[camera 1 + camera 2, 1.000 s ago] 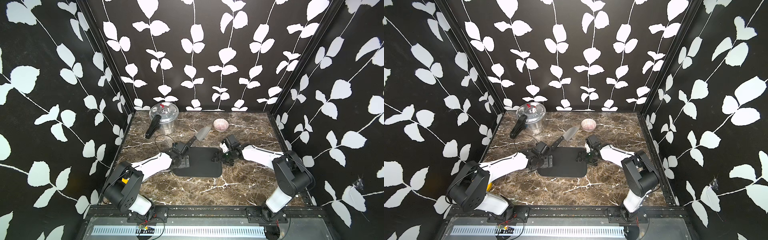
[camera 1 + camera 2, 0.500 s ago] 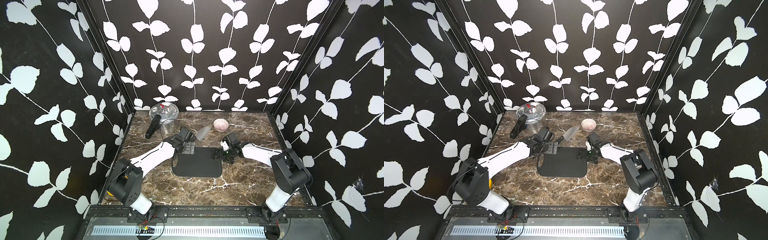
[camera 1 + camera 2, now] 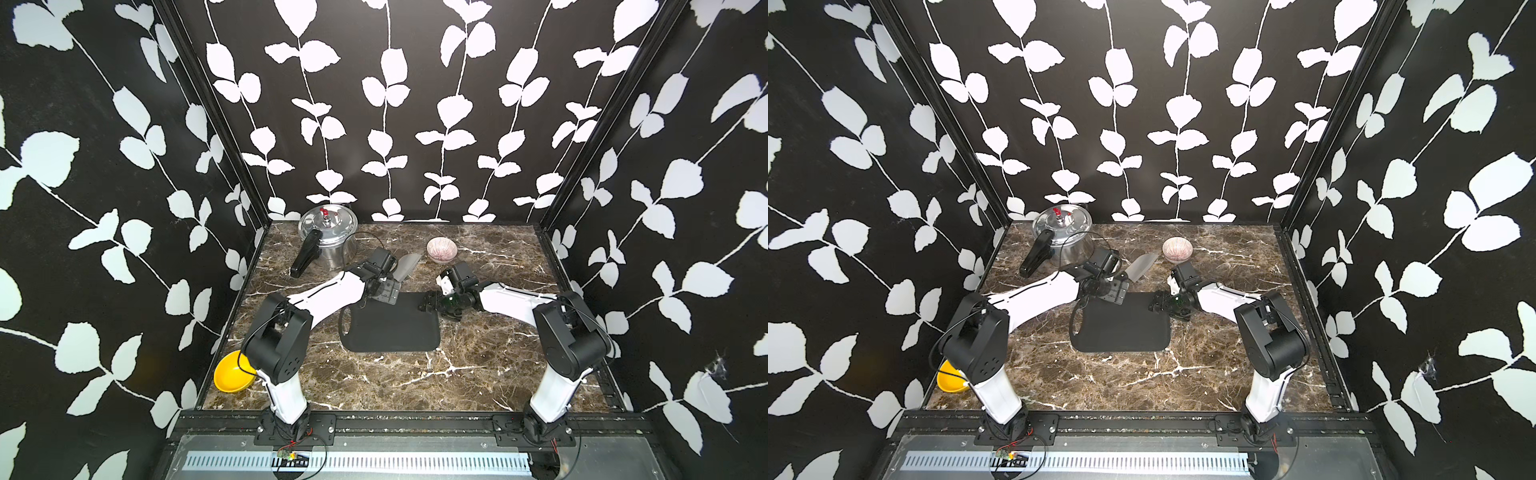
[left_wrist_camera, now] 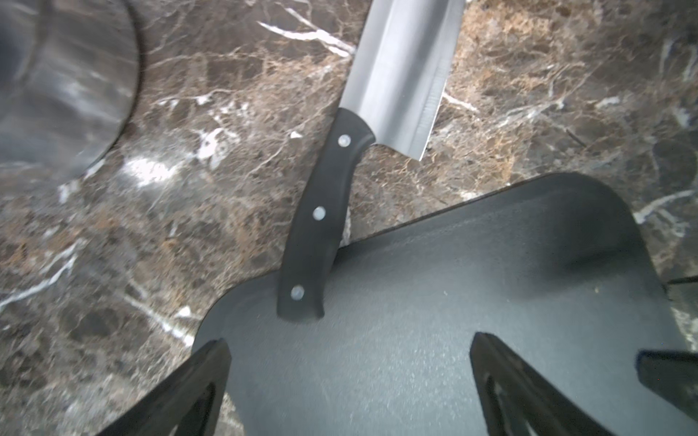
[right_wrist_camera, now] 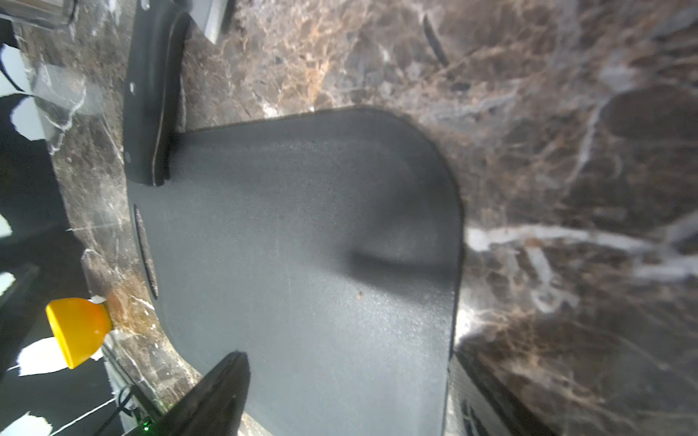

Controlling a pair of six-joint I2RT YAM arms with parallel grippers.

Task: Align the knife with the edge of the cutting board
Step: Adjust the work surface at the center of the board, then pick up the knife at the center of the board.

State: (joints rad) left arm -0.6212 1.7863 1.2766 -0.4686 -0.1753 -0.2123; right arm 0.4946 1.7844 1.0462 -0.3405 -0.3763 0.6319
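Silver-bladed, black-handled knife (image 4: 340, 166), matte black cutting board (image 4: 453, 283), brown white-veined marble table (image 3: 478, 365).

One knife (image 3: 405, 266), one cutting board (image 3: 390, 328), one steel pot (image 3: 330, 237), two bowls: a pink bowl (image 3: 441, 249), a yellow bowl (image 3: 232, 372).

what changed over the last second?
The left gripper swung from the left end of the cutting board toward the back and now hovers open at the handle end of the knife. Nothing was grasped or released. The knife, the board and the right gripper at the board's far right corner barely shifted.
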